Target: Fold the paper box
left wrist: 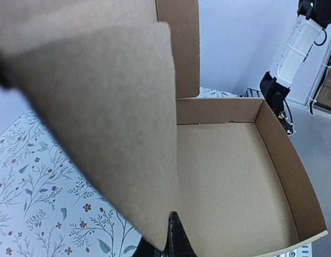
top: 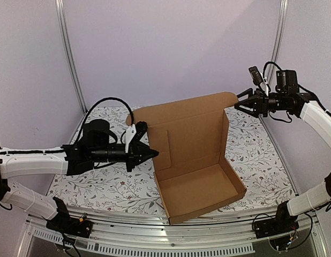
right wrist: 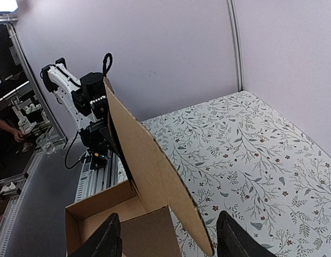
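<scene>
Brown corrugated cardboard box: matt, faintly fibrous paper faces with raw cut edges. White floral-printed cover of the bench: matt and smooth. My left gripper and right gripper: black, dull plastic. My white arm shells: smooth, slightly glossy plastic. Silver frame rail: satin bare metal.

Box plain brown. Cloth white, with grey sprigs and small dark-red flowers. Wall at twelve o'clock pale lilac. Left arm at nine, right arm at three: white and black.
</scene>
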